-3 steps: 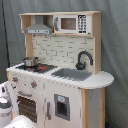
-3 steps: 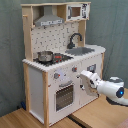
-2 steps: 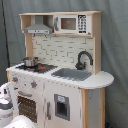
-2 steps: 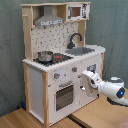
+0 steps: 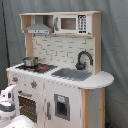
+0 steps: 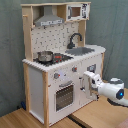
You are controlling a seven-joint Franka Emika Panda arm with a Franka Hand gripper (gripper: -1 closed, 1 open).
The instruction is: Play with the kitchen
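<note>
The kitchen (image 6: pixel 62 60) stands on the wooden floor (image 6: pixel 30 119), and the arm (image 6: pixel 107 89) should go slowly toward its oven door (image 6: pixel 64 95); its grasping end is set fully open.

wooden floor (image 6: pixel 30 119); kitchen (image 6: pixel 60 75) standing on it

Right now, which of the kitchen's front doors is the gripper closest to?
The oven door, under the knobs below the stovetop; the gripper hangs beside its right edge in the second exterior view.
</note>
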